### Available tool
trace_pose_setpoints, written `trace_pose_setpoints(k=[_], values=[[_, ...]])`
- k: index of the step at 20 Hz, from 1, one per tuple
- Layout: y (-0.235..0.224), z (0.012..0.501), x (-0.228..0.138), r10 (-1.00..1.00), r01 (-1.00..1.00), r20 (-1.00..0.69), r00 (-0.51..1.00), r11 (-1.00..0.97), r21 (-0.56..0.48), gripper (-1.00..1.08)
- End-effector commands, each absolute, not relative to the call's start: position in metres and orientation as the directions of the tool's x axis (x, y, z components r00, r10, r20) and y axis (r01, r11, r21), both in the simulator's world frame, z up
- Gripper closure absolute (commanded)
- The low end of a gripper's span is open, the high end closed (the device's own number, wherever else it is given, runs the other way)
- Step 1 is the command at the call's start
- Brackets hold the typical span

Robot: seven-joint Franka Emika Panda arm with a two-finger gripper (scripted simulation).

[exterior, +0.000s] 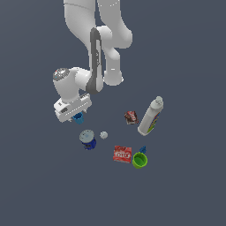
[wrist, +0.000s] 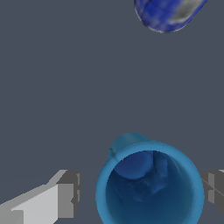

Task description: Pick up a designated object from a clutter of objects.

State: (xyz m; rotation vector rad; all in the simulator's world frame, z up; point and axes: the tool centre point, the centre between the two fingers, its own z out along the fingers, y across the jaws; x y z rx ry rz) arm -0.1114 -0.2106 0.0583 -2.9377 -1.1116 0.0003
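Observation:
The designated object, a small light-blue cup (exterior: 79, 118), stands on the floor at the exterior view's left. My gripper (exterior: 77, 114) is lowered over it. In the wrist view the cup (wrist: 148, 183) sits between my gripper's (wrist: 140, 192) two grey fingers (wrist: 65, 199). One finger stands a small gap away from the rim, the other is right at it. The gripper is open around the cup. Of the clutter of objects, the dark-blue can (exterior: 88, 139) with a grey lid lies closest, and the wrist view shows this can (wrist: 168, 13) too.
A tiny grey ball (exterior: 103, 134) lies beside the can. Further to the exterior view's right are a brown-red pack (exterior: 131, 117), a white bottle (exterior: 151, 116) standing upright, a red packet (exterior: 122, 154), a green cup (exterior: 140, 160) and a small blue item (exterior: 142, 149) beside it.

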Motion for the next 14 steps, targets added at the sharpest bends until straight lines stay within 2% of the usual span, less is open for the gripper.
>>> trace_pose_setpoints(k=[1, 7, 8, 14], values=[[-0.2108, 0.0488, -0.1116, 0.662, 0.662, 0.0, 0.749, -0.749, 0.0, -0.92], [-0.211, 0.0401, -0.1115, 0.663, 0.663, 0.0, 0.749, -0.749, 0.0, -0.92], [-0.211, 0.0401, -0.1115, 0.663, 0.663, 0.0, 0.749, -0.749, 0.0, 1.08], [-0.211, 0.0401, -0.1115, 0.663, 0.663, 0.0, 0.749, -0.749, 0.0, 1.08]])
